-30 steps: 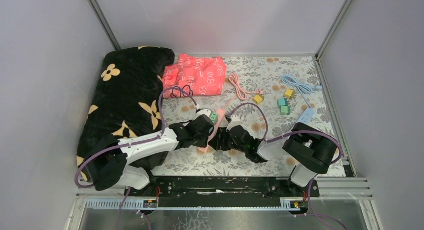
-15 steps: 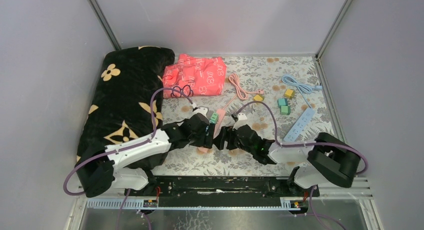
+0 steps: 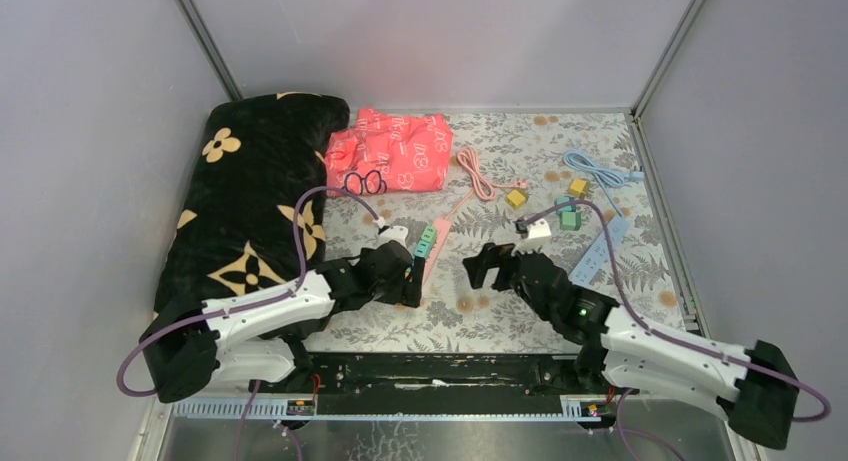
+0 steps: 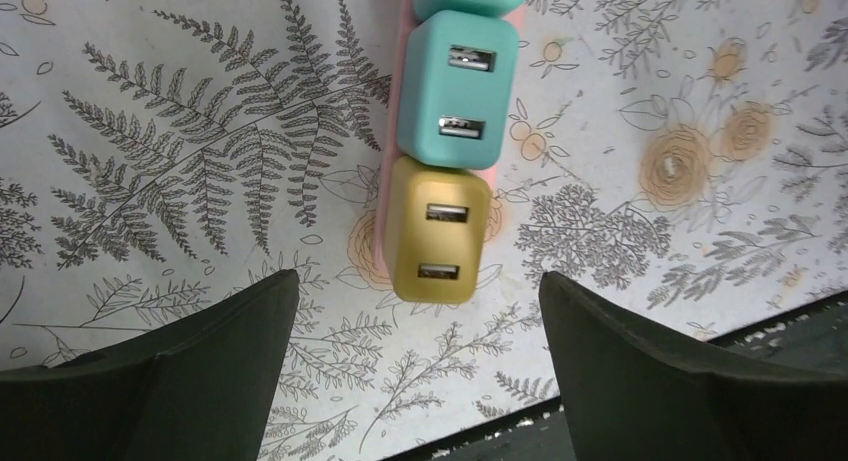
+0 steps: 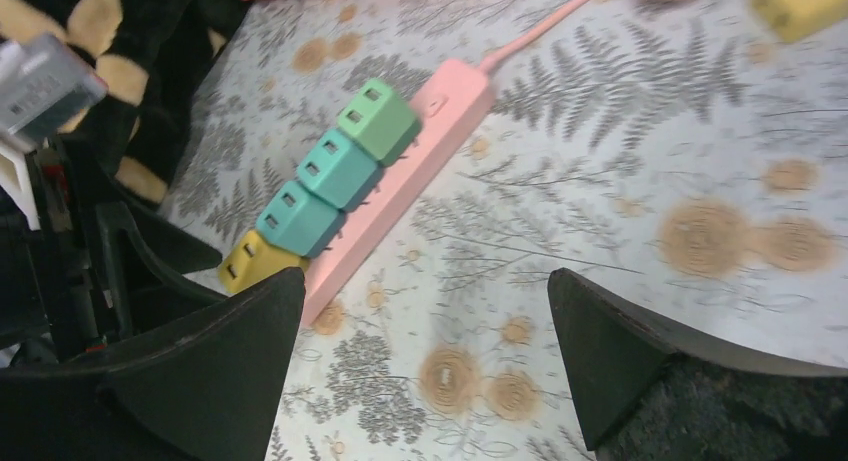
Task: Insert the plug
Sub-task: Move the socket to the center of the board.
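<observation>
A pink power strip (image 5: 400, 186) lies slantwise on the floral table cover. Four cube plugs sit in a row on it: green (image 5: 378, 116), two teal ones (image 5: 338, 166), and a yellow plug (image 4: 436, 243) at the near end. My left gripper (image 4: 418, 277) hovers over the yellow plug's near end, open, and its fingers (image 4: 200, 361) touch nothing. My right gripper (image 5: 425, 273) is open and empty over bare cover, to the right of the strip. From above, the left gripper (image 3: 412, 278) is beside the strip (image 3: 434, 253), and the right gripper (image 3: 483, 266) stands apart.
A black flowered blanket (image 3: 250, 201) fills the left side, with a red cloth (image 3: 395, 151) behind. A coiled pink cable (image 3: 478, 171), loose yellow (image 3: 516, 197) and green (image 3: 571, 220) cubes, and a blue power strip (image 3: 600, 251) with its cable lie at the back right.
Both grippers have opened. The right arm has drawn back to the right, away from the pink strip. The left arm has pulled back a little toward the near edge, leaving the yellow plug on the strip.
</observation>
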Tool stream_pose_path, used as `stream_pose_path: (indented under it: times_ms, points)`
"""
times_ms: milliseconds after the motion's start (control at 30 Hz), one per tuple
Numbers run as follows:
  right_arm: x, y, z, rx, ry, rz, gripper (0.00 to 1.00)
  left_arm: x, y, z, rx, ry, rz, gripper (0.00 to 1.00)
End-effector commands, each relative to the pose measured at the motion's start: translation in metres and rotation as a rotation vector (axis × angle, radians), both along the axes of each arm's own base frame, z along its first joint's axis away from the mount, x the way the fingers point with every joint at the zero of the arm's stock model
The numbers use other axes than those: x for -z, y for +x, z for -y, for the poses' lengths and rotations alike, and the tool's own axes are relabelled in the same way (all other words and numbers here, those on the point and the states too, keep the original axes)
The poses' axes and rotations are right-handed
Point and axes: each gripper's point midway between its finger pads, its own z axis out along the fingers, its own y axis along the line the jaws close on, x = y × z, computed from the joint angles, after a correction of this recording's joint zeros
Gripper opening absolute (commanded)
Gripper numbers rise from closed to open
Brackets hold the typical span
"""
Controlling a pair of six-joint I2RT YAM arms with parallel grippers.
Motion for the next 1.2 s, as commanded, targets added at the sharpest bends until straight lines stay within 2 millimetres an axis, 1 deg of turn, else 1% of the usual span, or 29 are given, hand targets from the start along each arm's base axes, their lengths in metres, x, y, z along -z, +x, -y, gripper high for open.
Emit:
stream_pose_path:
  times_ms: [0, 100, 167, 233, 300, 367, 467, 533, 667, 733, 833, 933, 1100, 1167]
  points:
    - [-0.005, 0.002, 0.054, 0.162, -0.113, 0.053, 0.99, 0.006, 0.013, 0.008, -0.037, -0.025, 0.057, 0.95]
    - [-0.015, 0.001, 0.069, 0.206, -0.083, 0.088, 0.99, 0.014, 0.015, 0.011, -0.033, -0.015, 0.052, 0.90]
    - [-0.020, -0.001, 0.077, 0.221, -0.073, 0.106, 0.99, 0.019, 0.017, 0.012, -0.032, -0.009, 0.052, 0.89]
    - [-0.022, -0.001, 0.084, 0.244, -0.073, 0.119, 0.99, 0.024, 0.018, 0.013, -0.034, -0.002, 0.053, 0.88]
    - [-0.023, -0.001, 0.089, 0.262, -0.082, 0.125, 0.99, 0.028, 0.020, 0.015, -0.033, 0.005, 0.052, 0.83]
    - [-0.023, -0.001, 0.092, 0.270, -0.093, 0.127, 0.99, 0.032, 0.021, 0.016, -0.031, 0.013, 0.046, 0.77]
    - [-0.020, 0.001, 0.094, 0.279, -0.111, 0.125, 0.99, 0.039, 0.021, 0.016, -0.036, 0.029, 0.037, 0.73]
    - [-0.019, 0.001, 0.093, 0.280, -0.122, 0.125, 0.99, 0.041, 0.022, 0.014, -0.049, 0.038, 0.037, 0.67]
    - [-0.016, 0.003, 0.093, 0.285, -0.133, 0.126, 0.99, 0.037, 0.029, 0.008, -0.083, 0.041, 0.056, 0.56]
    - [-0.014, 0.004, 0.092, 0.284, -0.139, 0.130, 0.99, 0.035, 0.034, 0.003, -0.099, 0.056, 0.068, 0.53]
    - [-0.013, 0.005, 0.092, 0.283, -0.146, 0.134, 0.99, 0.033, 0.044, -0.006, -0.127, 0.070, 0.073, 0.49]
    - [-0.012, 0.005, 0.093, 0.286, -0.154, 0.137, 0.99, 0.028, 0.059, -0.018, -0.167, 0.081, 0.088, 0.46]
    - [-0.010, 0.005, 0.096, 0.293, -0.162, 0.142, 0.99, 0.017, 0.095, -0.038, -0.225, 0.104, 0.107, 0.45]
    - [-0.011, 0.006, 0.097, 0.297, -0.162, 0.147, 0.99, 0.014, 0.110, -0.042, -0.230, 0.112, 0.110, 0.45]
